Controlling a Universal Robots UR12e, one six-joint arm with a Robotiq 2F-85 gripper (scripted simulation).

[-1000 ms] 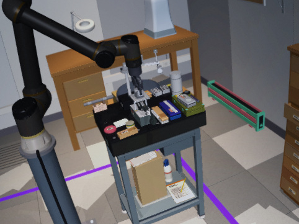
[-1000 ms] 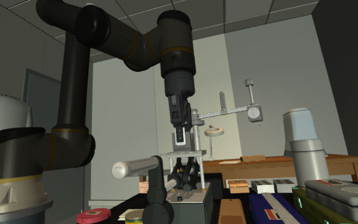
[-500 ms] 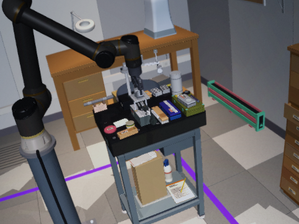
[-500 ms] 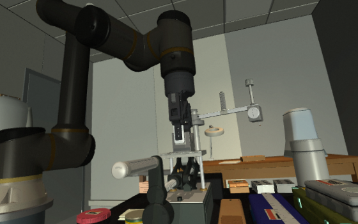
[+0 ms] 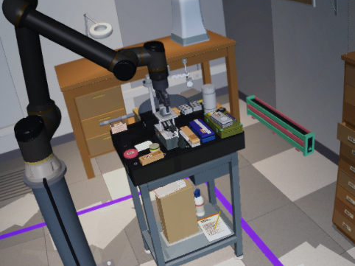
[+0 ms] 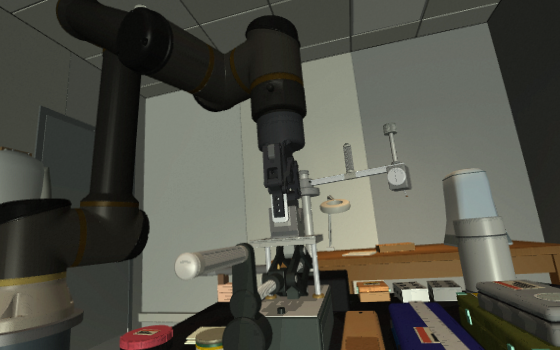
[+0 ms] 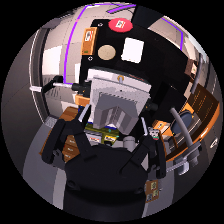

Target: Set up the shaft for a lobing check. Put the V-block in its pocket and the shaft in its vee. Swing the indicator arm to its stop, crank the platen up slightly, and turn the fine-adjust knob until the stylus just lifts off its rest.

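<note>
The grey V-block (image 7: 115, 115) sits on the speckled platen (image 7: 119, 92) of the lift stand, its vee facing up and empty. My gripper (image 7: 114, 121) (image 6: 279, 212) (image 5: 164, 108) stands open straight above the block, fingers on either side of it and holding nothing. The shaft (image 5: 117, 120) (image 7: 198, 73) lies on the black tabletop at the left rear, on a small peach block. The indicator arm (image 6: 350, 175) points away from the stand, its dial (image 6: 398, 177) hanging off to the side. The crank handle (image 6: 212, 261) (image 7: 44, 87) sticks out from the stand's side.
Behind the table stands a wooden desk (image 5: 140, 66) with a white hood. The black tabletop also carries a red puck (image 5: 130, 153), an orange box (image 5: 151, 157), a blue case (image 5: 201, 129), a green case (image 5: 223, 123) and a white cylinder (image 5: 208, 97).
</note>
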